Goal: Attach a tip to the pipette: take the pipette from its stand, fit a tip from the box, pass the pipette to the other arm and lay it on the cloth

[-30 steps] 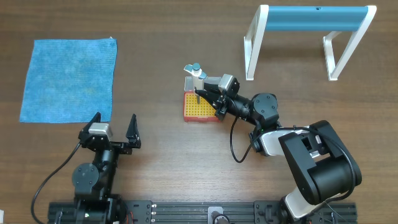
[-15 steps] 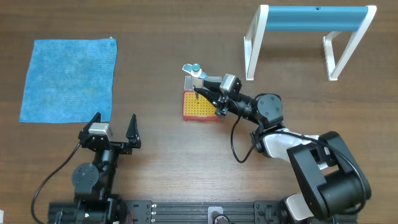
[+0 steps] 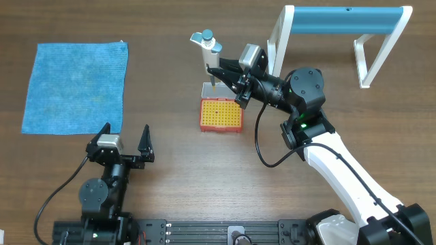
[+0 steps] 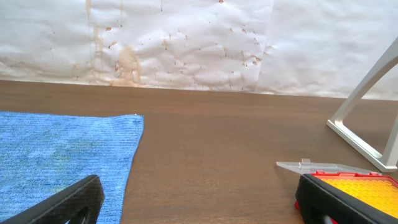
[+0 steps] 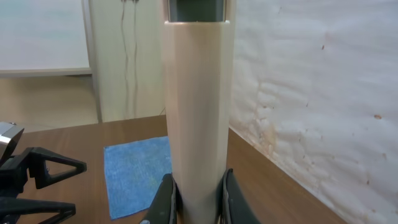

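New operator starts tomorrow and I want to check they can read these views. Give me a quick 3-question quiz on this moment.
1. True or false: the tip box stands open on the table, apart from the blue cloth.
2. What is the right gripper shut on?
A. the pipette
B. the tip box's lid
C. nothing
3. Fill in: the left gripper, low near its arm's base, is ___ (open or shut).

Key: 1 true; 2 A; 3 open.
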Controlling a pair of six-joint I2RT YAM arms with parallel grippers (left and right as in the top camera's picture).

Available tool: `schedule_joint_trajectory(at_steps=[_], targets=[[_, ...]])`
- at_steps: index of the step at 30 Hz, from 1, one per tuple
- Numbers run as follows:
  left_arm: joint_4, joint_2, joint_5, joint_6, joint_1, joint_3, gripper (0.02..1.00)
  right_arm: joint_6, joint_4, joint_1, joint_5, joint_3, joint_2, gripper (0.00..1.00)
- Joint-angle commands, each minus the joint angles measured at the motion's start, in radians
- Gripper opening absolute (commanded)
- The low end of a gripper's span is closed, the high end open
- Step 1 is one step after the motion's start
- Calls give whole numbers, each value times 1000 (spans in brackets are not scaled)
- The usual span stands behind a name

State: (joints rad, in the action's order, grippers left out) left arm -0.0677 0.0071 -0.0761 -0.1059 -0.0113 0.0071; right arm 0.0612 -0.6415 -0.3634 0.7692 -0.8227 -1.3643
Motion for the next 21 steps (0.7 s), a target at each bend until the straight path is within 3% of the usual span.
schedule_joint_trajectory(at_steps=[1,8,12,13,14,17,20,21], targets=[[-7,-4,-14,9,-3,-2,998,-14,-1,-7,40,-19,14,77],[-7,-4,-14,10,-3,-2,998,-13,-3,-7,86,-19,14,77],[-4,-4,-42,5,-3,-2,998,33,-2,-7,324,-19,14,80],[1,-4,-80,3,-3,-2,998,35,-2,-7,365,-19,14,80],[19,-4,-170,-97,-3,-2,998,37,-2,-7,399,-18,14,77],[21,-4,-388,-323,-3,-2,996,62,-2,-7,400,-17,14,77],[27,-4,-577,-409,-3,-2,998,93,-2,-7,399,-17,14,77],[41,-4,-584,-410,-3,-2,996,103,-2,-7,399,-17,14,77]])
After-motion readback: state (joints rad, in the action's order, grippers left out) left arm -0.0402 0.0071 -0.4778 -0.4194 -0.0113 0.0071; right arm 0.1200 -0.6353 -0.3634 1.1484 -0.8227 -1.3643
